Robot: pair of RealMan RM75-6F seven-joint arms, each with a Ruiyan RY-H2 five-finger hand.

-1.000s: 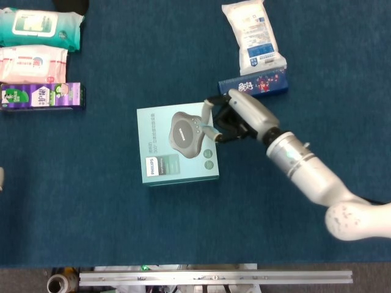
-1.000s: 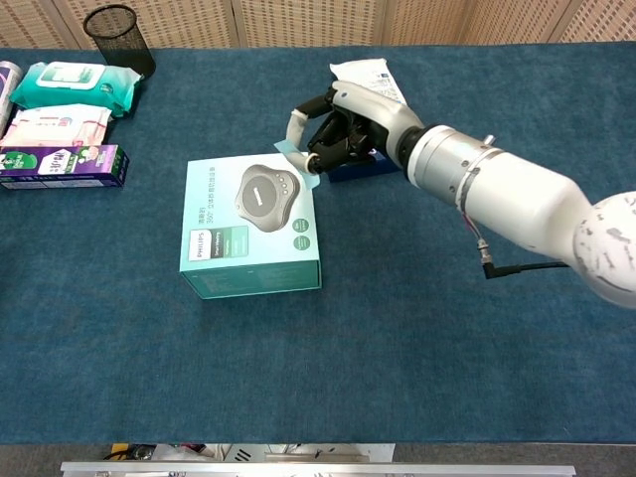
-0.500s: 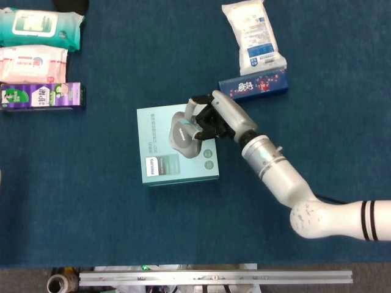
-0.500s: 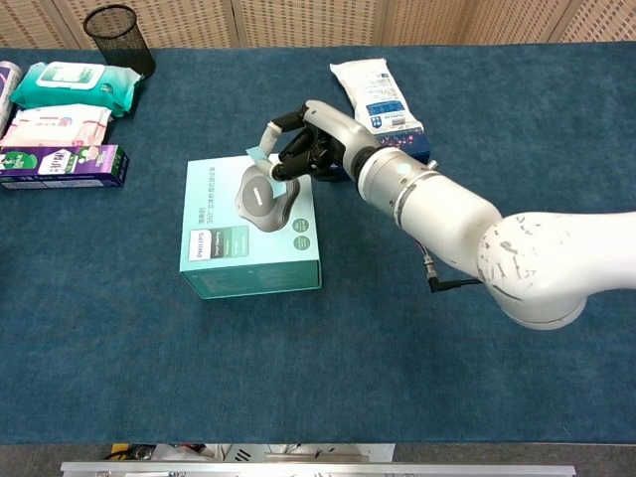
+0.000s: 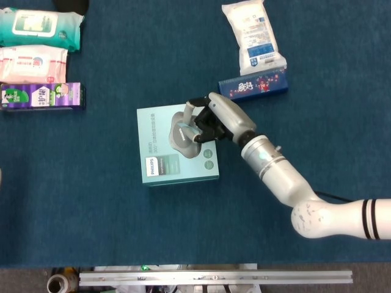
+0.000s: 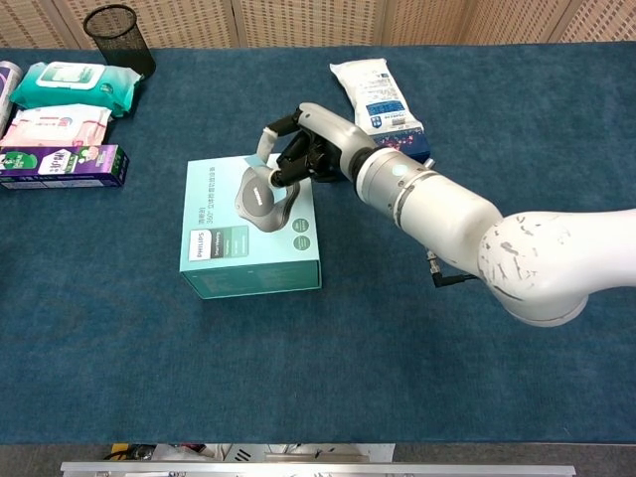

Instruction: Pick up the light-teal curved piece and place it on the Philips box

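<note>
The light-teal Philips box (image 5: 160, 174) (image 6: 248, 278) lies flat in the middle of the blue table, with a grey speaker printed on its lid. My right hand (image 5: 209, 119) (image 6: 306, 151) reaches in from the right and hovers over the box's top right part. It pinches the light-teal curved piece (image 5: 188, 126) (image 6: 264, 179) between thumb and fingers, low over the printed speaker. Most of the piece is hidden by the fingers, and I cannot tell whether it touches the lid. My left hand is in neither view.
A dark blue carton (image 5: 253, 83) and a white packet (image 5: 252, 33) lie just behind the right arm. Wet-wipe packs (image 5: 38, 27) and a purple box (image 5: 41, 96) line the left edge. A black mesh cup (image 6: 117, 32) stands far left at the back.
My right hand has carried the curved piece leftward from the box's right edge to above its lid. In the last half second it barely shifted and sank a little.
</note>
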